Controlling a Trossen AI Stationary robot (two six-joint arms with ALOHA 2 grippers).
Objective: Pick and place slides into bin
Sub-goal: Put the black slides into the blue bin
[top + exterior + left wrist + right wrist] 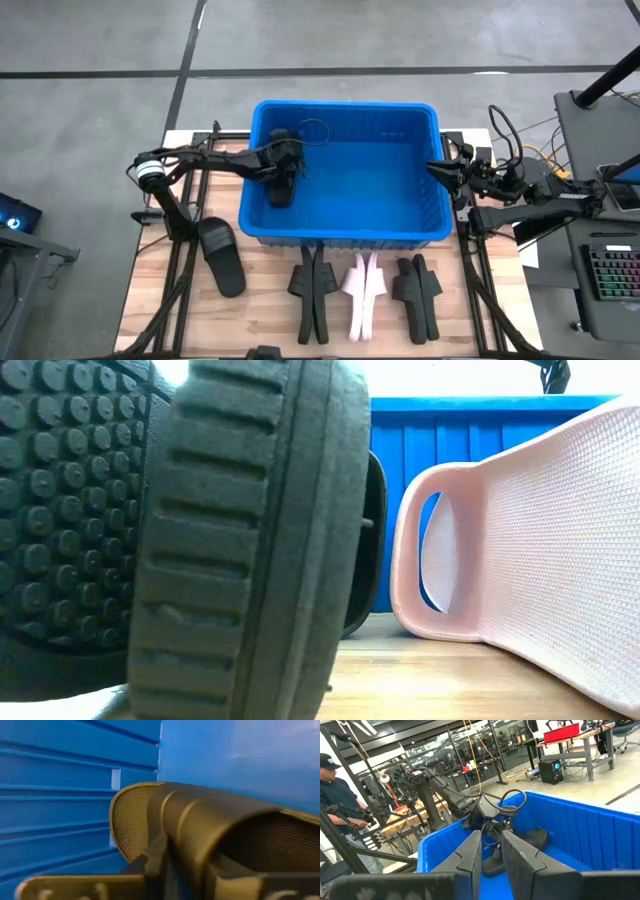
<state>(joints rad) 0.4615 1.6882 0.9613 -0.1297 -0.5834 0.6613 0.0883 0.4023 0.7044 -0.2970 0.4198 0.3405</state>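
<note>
The blue bin point(345, 215) stands on the table's far half. My left gripper point(285, 165) reaches inside it by its left wall, shut on a black slide point(279, 190). This slide also shows in the right wrist view point(530, 840). My right gripper point(438, 170) hovers at the bin's right rim, empty, its fingers point(470, 855) a narrow gap apart. On the table in front of the bin lie a single black slide point(222, 256), a black pair point(312, 285), a pink pair point(362, 290) and another black pair point(418, 290), these pairs standing on edge. My left gripper holds the black slide at its wide strap point(200, 825), the fingers point(155, 860) closed on the strap's edge. The fingers come from the table's left side, slanting down. The slide hangs tilted below them inside the bin. I cannot tell whether its lower end touches the floor.
The low view is filled by a black slide's sole point(200, 540) and a pink slide point(530, 530), with the bin's wall point(470, 460) behind. A person point(335, 790) stands beyond the table's left side. A keyboard point(610, 270) and cables lie off the table's right.
</note>
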